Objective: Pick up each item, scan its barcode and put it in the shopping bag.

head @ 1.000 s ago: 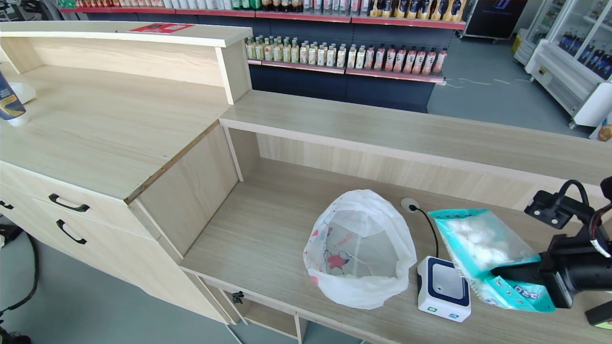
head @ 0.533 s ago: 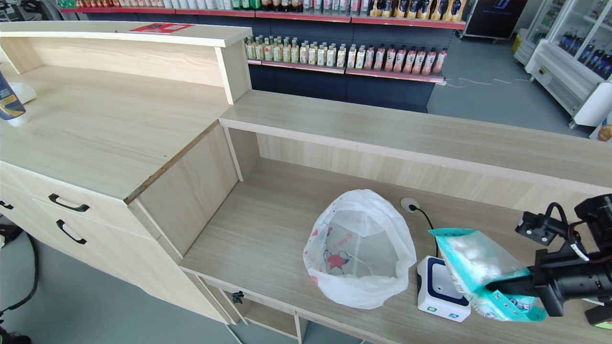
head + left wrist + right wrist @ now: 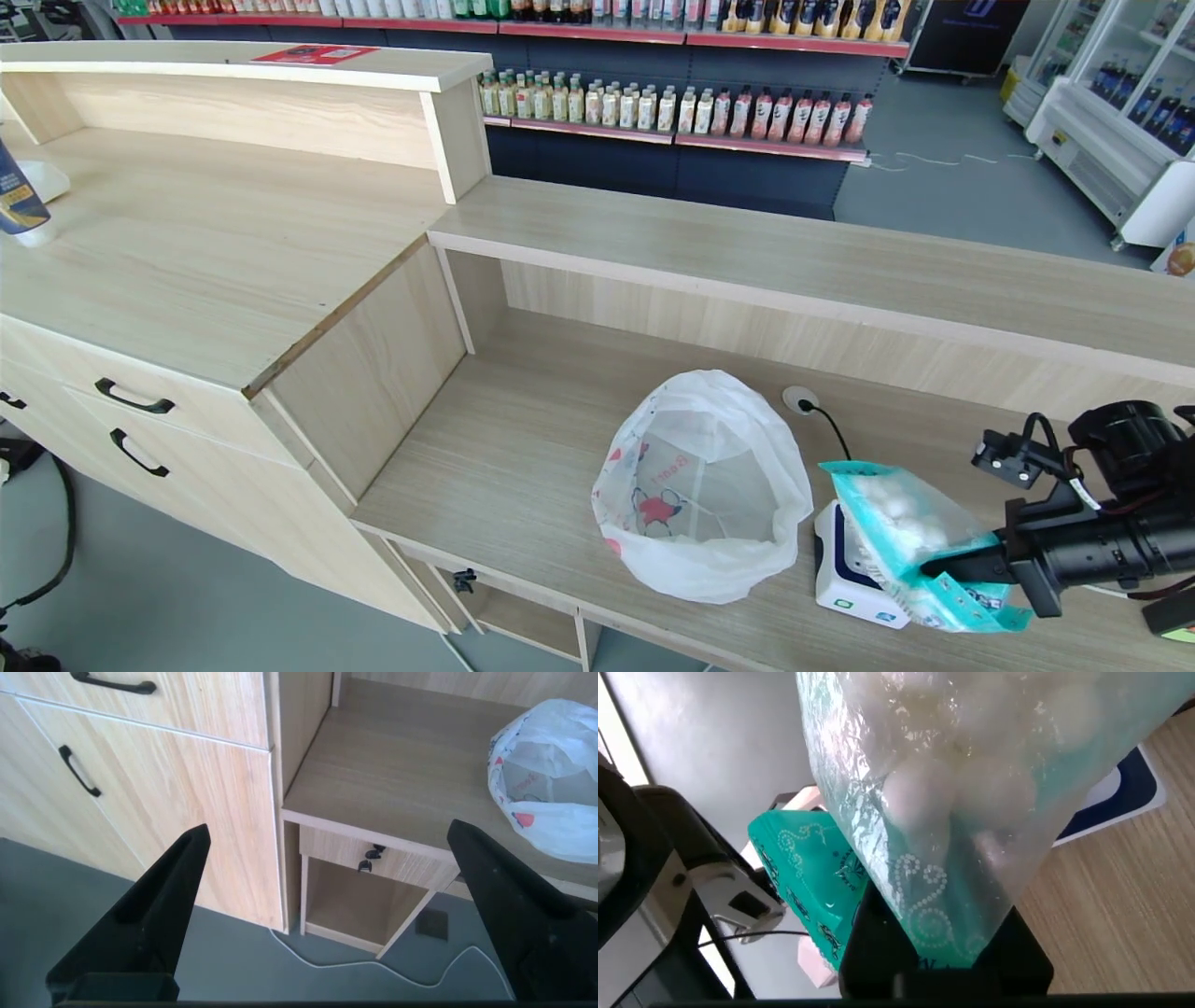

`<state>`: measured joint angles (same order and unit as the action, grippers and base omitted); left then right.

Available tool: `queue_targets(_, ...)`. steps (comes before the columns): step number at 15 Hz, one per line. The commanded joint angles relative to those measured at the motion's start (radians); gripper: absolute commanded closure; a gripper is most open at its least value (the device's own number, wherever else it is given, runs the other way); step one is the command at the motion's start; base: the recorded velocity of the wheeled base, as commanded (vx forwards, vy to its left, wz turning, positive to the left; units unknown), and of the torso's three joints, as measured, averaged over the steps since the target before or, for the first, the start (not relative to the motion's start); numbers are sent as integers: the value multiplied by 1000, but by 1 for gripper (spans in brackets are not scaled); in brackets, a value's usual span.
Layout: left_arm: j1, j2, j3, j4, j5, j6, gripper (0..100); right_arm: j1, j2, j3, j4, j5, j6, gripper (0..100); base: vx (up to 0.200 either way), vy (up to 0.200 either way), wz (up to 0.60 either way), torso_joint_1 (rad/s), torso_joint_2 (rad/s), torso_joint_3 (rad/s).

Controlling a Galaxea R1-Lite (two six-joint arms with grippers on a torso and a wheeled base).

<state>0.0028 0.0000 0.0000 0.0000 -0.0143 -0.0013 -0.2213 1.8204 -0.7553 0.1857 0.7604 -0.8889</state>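
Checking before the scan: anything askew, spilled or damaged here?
Nothing stands out. The right gripper holds the teal packet, intact, over the scanner; the shopping bag sits open beside it, with nothing spilled on the counter.

Print on the shopping bag [image 3: 700, 485] and the teal packet [image 3: 901, 518] cannot be read.

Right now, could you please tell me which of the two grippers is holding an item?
The right gripper: it is shut on the teal packet, held just over the scanner. The left gripper is open and empty.
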Motion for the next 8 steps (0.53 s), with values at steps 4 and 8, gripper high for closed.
queue_targets(4, 0, 0, 0, 0, 0, 0, 0, 22, 92, -50, -6, 31, 1, 100, 0, 0, 0, 0, 0, 0)
queue_targets(8, 0, 2, 0, 0, 0, 0, 0, 43, 134, -44, -61, 39, -1, 100, 0, 0, 0, 0, 0, 0)
